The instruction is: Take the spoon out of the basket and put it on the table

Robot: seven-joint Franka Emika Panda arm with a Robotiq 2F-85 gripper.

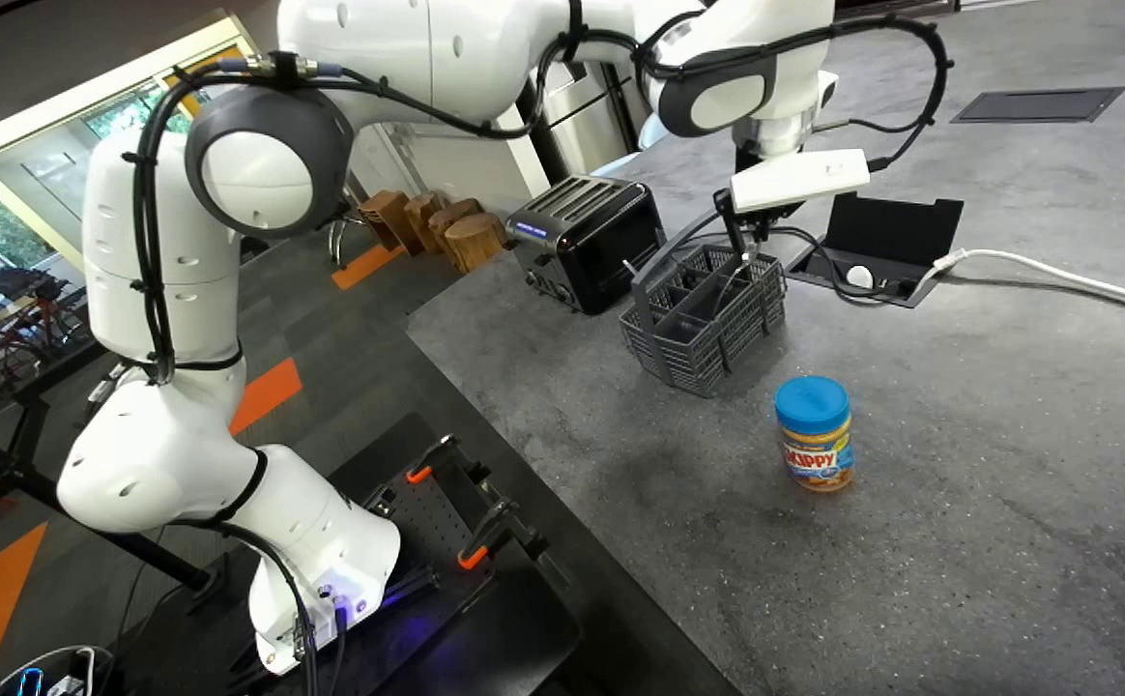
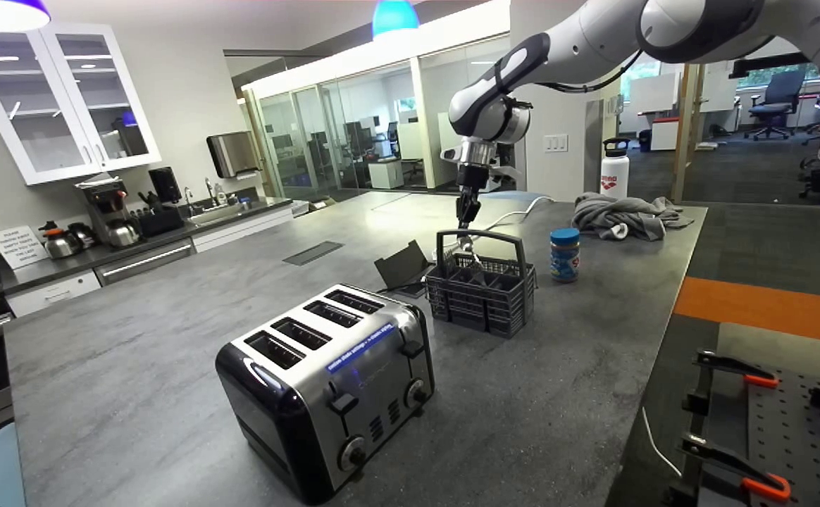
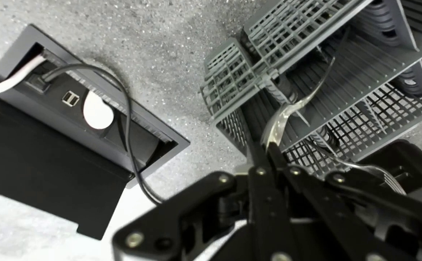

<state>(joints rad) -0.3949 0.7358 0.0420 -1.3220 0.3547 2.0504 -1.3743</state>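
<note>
The spoon [image 3: 281,121] is shiny metal, with its bowl up and its thin handle running down into a compartment of the basket [image 3: 229,69]. The basket is dark grey wire mesh with dividers and an upright handle, and it stands on the grey table [image 1: 959,435]. It shows in both exterior views [image 1: 717,348] [image 2: 484,306]. My gripper [image 3: 265,146] is above the basket, its fingers close together on the spoon's bowl, which is partly hidden between the tips. In an exterior view the gripper [image 2: 464,231] is behind the basket's handle. The lower end of the spoon is hidden.
A fork [image 3: 388,177] leans out of the basket. A black toaster [image 1: 587,242] is beside the basket. An open socket box [image 1: 872,251] with a raised lid and cables is on another side. A blue-lidded peanut butter jar [image 1: 814,435] stands near the basket.
</note>
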